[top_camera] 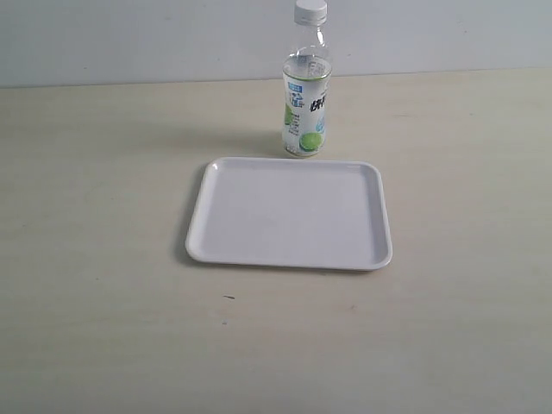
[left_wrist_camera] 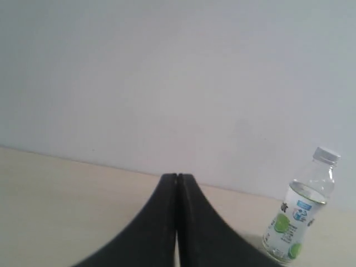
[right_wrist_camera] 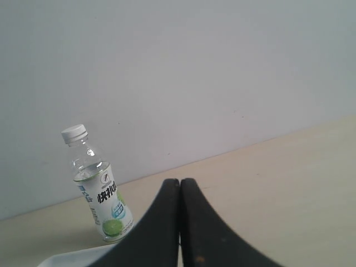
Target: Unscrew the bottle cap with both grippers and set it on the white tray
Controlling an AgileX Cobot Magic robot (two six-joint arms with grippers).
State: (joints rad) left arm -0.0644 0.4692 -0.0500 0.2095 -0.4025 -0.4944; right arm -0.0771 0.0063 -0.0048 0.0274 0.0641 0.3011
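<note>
Right, a quiet scene at the table. The bottle stands upright on the pale wooden tabletop, just beyond the far edge of the white tray. It is very close to the rim, though I cannot tell whether the two touch. The bottle cap sits on the bottle's neck, right at the top of the exterior view. The tray lies flat, its long side facing us, with a tiny dark speck on the wood near its front left corner (too small to identify). Behind it all is a plain pale wall.

Over to the left wrist camera. The left gripper has its two black fingers pressed flat together and grips nothing. The bottle is well ahead of it and off to one side, its lime label facing the lens.

Now the right wrist camera, and it's the same story. The right gripper has its fingers closed against each other, well apart from the bottle. A rounded corner of the tray peeks in near the bottle's foot.
</note>
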